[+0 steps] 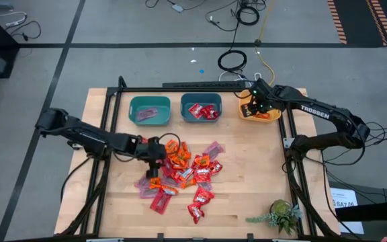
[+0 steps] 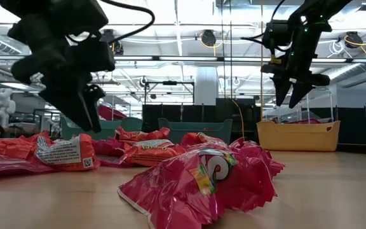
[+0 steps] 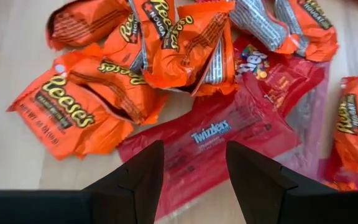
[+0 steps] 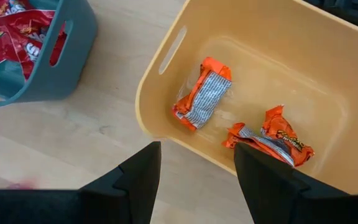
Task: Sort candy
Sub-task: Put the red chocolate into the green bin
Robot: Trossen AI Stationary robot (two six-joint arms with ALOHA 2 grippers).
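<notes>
Red candy (image 2: 199,178) lies nearest, part of the pile mid-surface. Left gripper (image 3: 194,180) hovers, jaws apart and empty, over a red Twizzlers wrapper (image 3: 213,140); it should descend squarely astride it. Right gripper (image 4: 197,180) waits, jaws apart and empty, above the yellow bin (image 4: 160,81) at the far right corner.

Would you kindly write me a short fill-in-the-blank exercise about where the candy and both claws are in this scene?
1. The yellow bin holds three wrapped sweets whose wrappers are ____ in colour.
2. The right claw hangs open above the rim of the ____ bin.
3. The left claw is open over a red wrapper printed with the word ____.
4. The middle teal bin holds sweets in ____ wrappers.

Missing words: orange; yellow; Twizzlers; red
</notes>
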